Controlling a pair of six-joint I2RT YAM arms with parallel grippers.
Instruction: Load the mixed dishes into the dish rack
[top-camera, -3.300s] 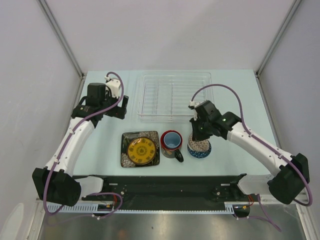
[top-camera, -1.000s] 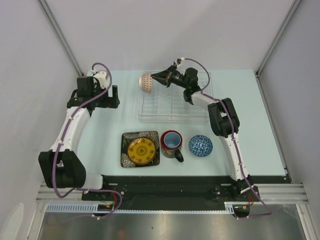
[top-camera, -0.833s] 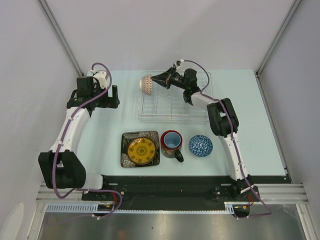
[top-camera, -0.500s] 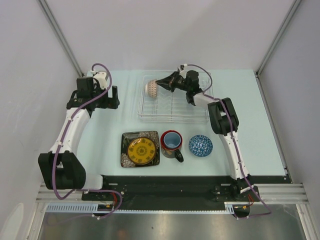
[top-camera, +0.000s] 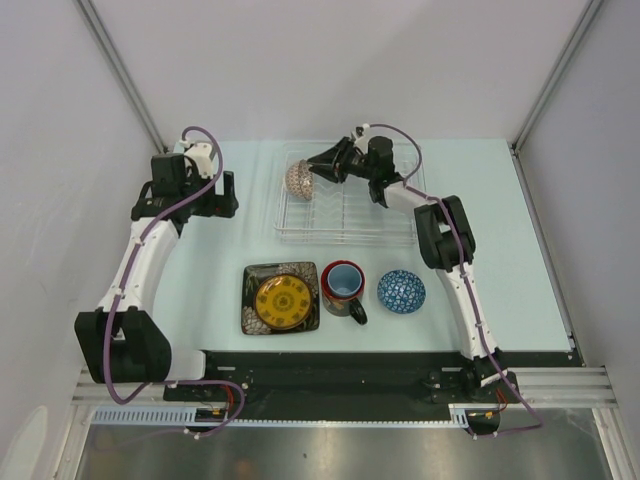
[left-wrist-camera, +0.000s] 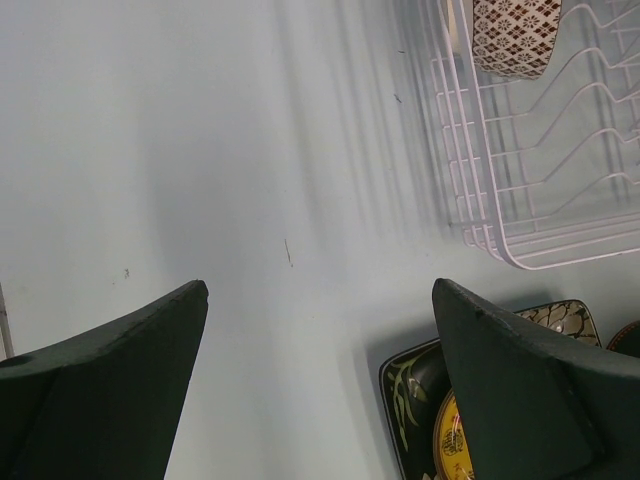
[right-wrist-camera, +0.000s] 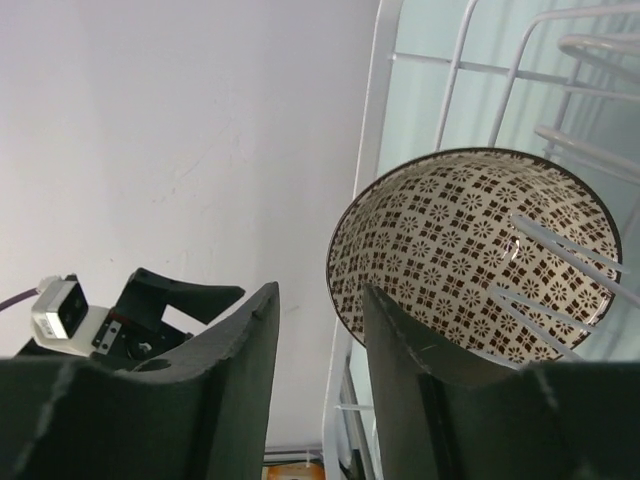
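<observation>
Brown-patterned bowl (right-wrist-camera: 470, 255) stands on edge at the rack's (top-camera: 345, 237) far-left end, my right arm (top-camera: 455, 270) stretched long across it, right gripper (right-wrist-camera: 318, 300) parted about the rim; touching or not, I can't tell. Left gripper (left-wrist-camera: 320, 380) hovers wide open beside the rack. Plate (top-camera: 281, 298), mug (top-camera: 343, 287) and blue bowl (top-camera: 401, 291) sit in a row in front.

Left claw (left-wrist-camera: 320, 292) gapes wide; right claw (right-wrist-camera: 318, 302), reaching far forward, stands partly parted.
</observation>
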